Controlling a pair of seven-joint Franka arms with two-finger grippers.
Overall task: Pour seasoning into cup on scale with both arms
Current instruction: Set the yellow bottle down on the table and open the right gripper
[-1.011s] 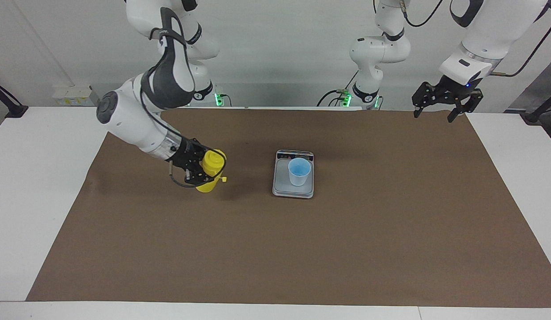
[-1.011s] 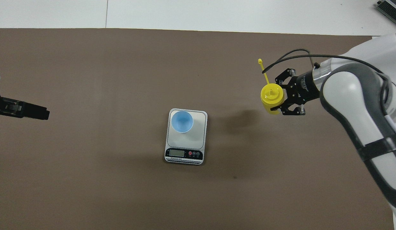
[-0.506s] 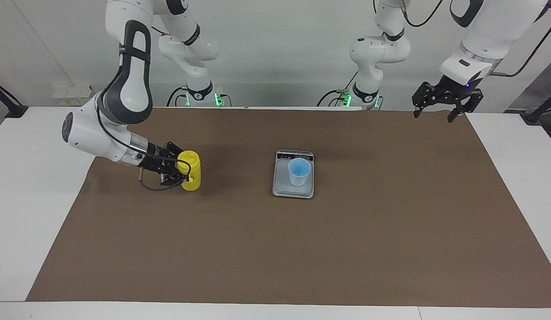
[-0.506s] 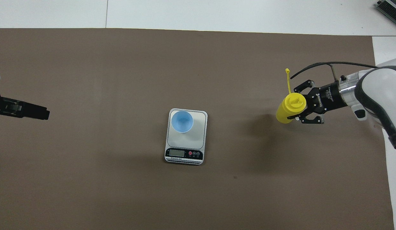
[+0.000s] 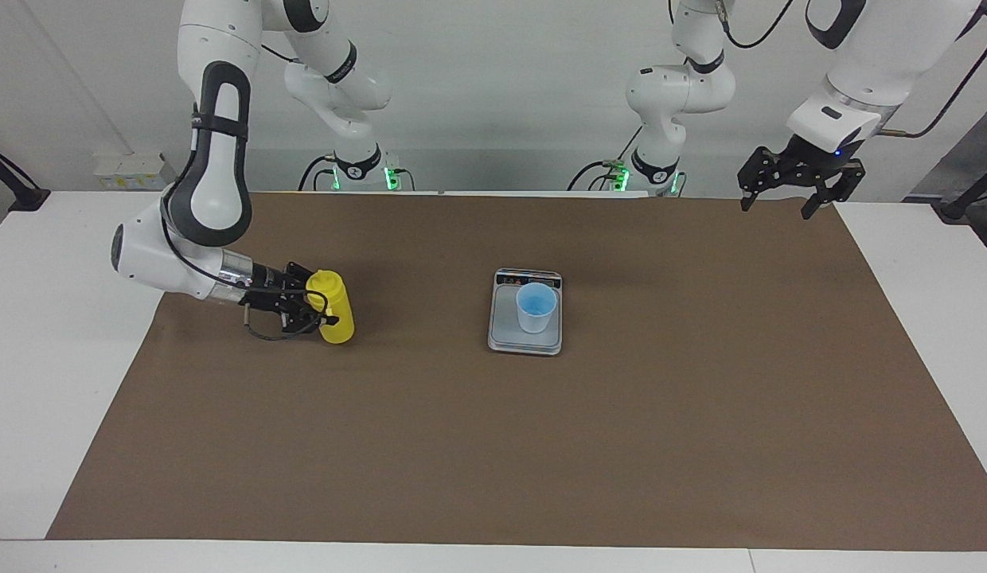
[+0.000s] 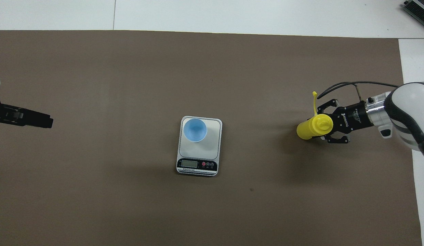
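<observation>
Yellow seasoning point(image 5: 334, 306): in the air over the brown mat point(image 5: 621, 446) toward my right arm's end, tilted, clamped in my right gripper point(image 5: 317, 309), I think.
Cup point(image 5: 536, 306): upright on the scale point(image 5: 503, 338), mid-table.
Left gripper point(image 5: 788, 193): spread wide, waiting over the mat's corner.

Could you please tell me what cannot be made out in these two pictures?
- Cup contents: too small in both views.
- Scale display reading: too small overhead; seen edge-on in the facing view.
- Left hand: cut off by the overhead view's edge.
</observation>
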